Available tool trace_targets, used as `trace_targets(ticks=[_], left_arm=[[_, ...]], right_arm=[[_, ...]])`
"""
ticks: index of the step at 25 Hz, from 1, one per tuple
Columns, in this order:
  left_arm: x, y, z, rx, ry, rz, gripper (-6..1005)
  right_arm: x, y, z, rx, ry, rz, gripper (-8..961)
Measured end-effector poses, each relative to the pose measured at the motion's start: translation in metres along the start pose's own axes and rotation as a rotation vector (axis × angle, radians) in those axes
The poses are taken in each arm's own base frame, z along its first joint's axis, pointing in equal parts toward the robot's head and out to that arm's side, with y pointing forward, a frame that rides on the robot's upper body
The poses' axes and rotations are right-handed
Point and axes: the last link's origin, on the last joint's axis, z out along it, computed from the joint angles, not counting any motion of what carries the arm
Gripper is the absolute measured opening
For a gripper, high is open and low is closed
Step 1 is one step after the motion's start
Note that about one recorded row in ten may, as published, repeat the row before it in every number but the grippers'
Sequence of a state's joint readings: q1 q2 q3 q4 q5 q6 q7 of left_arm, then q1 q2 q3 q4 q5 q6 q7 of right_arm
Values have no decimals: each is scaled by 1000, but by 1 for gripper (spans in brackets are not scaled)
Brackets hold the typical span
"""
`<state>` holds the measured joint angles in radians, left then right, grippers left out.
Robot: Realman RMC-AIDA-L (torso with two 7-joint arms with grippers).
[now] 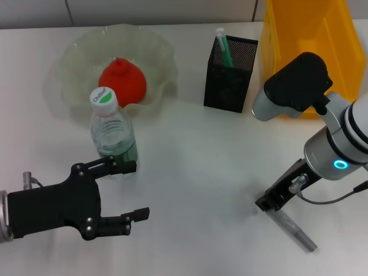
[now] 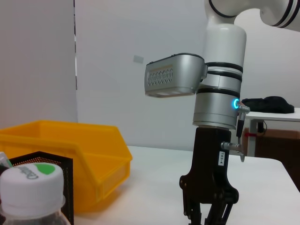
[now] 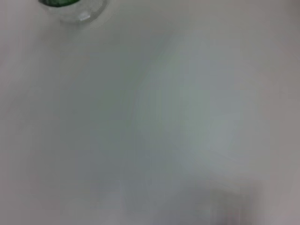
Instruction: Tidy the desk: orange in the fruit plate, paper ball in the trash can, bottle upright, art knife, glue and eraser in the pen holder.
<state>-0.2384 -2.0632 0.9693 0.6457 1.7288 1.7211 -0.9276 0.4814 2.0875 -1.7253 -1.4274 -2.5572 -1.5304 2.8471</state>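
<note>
The orange lies in the fruit plate. The bottle stands upright in front of the plate; its cap shows in the left wrist view. My left gripper is open and empty, just in front of the bottle, with one finger close to its base. My right gripper points down at the table, at the far end of a grey art knife lying flat. It also shows in the left wrist view. The pen holder holds a green-and-white stick. The eraser and paper ball are out of view.
The yellow trash can stands at the back right, next to the pen holder, and shows in the left wrist view. The white table lies bare between the two grippers. The right wrist view shows white table and the bottle's base.
</note>
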Motion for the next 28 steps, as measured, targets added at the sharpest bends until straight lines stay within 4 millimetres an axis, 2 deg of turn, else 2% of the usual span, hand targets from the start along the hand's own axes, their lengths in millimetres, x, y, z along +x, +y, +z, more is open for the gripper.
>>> trace_targets(ticks=[4, 9, 23, 26, 28], left_arm=[[0, 0, 0, -1, 0, 0, 843], [0, 1, 0, -1, -1, 0, 843], [1, 0, 0, -4, 0, 2, 843], [0, 0, 1, -4, 0, 3, 843], [0, 0, 1, -5, 0, 4, 843]], right_arm=[[2, -1, 3, -3, 14, 7, 315], [3, -2, 4, -5, 22, 12, 253], [5, -5, 6, 8, 35, 18, 189], [4, -4, 1, 9, 6, 12, 170], [0, -6, -11, 13, -59, 15, 156]])
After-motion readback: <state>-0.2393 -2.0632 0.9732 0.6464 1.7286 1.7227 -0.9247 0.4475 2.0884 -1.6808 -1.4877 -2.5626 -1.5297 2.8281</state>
